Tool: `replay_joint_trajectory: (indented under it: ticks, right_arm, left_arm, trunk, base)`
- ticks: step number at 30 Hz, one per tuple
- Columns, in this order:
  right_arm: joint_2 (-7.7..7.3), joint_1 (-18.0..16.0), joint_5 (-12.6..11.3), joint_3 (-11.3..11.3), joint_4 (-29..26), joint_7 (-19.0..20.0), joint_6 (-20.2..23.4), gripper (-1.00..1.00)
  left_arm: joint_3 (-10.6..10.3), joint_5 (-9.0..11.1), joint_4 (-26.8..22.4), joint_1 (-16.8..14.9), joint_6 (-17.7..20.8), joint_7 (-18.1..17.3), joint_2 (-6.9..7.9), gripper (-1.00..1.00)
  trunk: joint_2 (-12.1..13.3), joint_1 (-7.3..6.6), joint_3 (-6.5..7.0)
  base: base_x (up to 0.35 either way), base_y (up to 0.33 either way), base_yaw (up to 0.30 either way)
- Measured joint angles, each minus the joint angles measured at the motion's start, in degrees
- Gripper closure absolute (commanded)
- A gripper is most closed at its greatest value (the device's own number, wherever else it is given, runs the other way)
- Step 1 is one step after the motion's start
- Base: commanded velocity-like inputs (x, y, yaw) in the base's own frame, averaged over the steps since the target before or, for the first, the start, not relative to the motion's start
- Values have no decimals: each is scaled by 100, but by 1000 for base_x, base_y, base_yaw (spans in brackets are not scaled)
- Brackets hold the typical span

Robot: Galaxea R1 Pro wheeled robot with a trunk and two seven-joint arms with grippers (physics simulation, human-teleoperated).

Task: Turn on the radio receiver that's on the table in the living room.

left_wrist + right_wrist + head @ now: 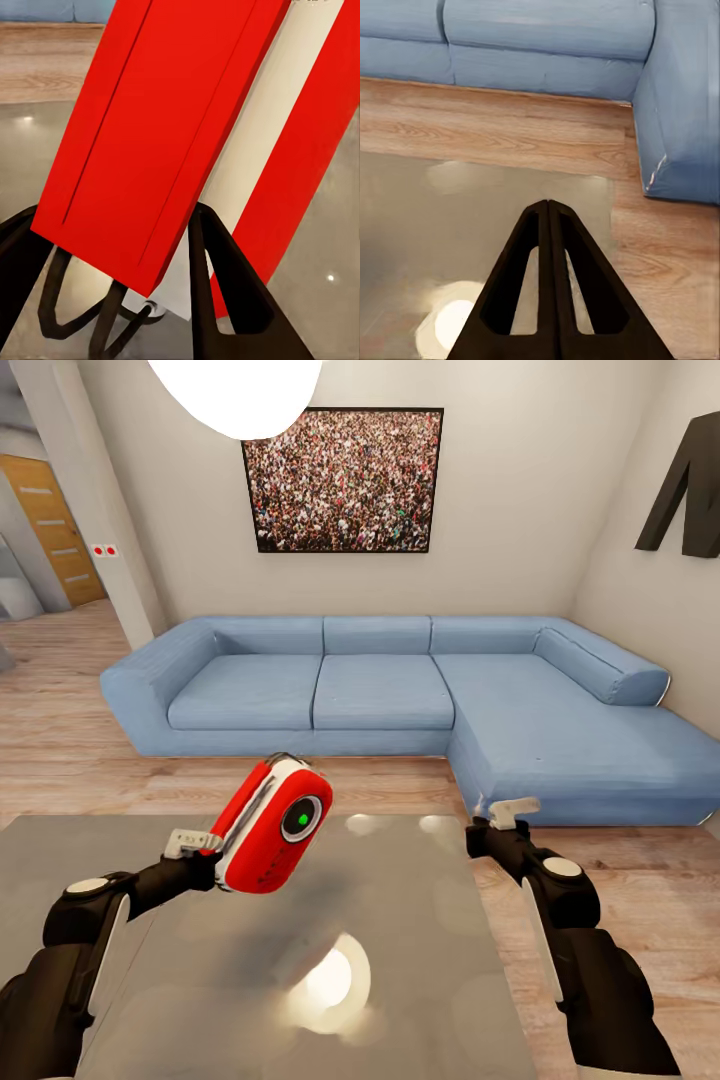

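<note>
The red radio receiver (270,840) with white sides and a grey dial with a green centre hangs tilted over the glossy grey table (420,970). It appears lifted, with a blurred shadow beneath it. My left gripper (212,852) is shut on its lower end. In the left wrist view the radio's red and white body (172,112) sits between the dark fingers (225,292), with the table top (22,150) behind. My right gripper (508,813) is shut and empty, over the table's far right corner. Its fingers (521,285) are pressed together above the table (450,225).
A blue L-shaped sofa (380,690) stands behind the table across a strip of wood floor (60,760), and its right arm (682,112) comes close to the table's corner. On the walls hang a crowd picture (345,480) and a dark letter N (690,490). A wooden door (50,530) shows far left.
</note>
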Motion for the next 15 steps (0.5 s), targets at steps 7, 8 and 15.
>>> replay_joint_trajectory:
  ticks: [7, 8, 15]
  right_arm:
    - [1, 0, -5, -52, 0, -463, 1, 100]
    - [2, 0, -5, -52, 0, -491, 1, 100]
    - [9, 0, -9, -52, 0, -960, 0, 100]
  left_arm:
    - [187, 82, 3, 0, 28, 313, 108, 100]
    - [190, 54, 5, 0, 22, 359, 109, 100]
    - [205, 104, 29, 1, 40, 593, 109, 100]
  trunk:
    - [0, 0, 0]
    - [0, 0, 0]
    - [0, 0, 0]
  base:
    - [0, 0, 0]
    - [0, 0, 0]
    - [0, 0, 0]
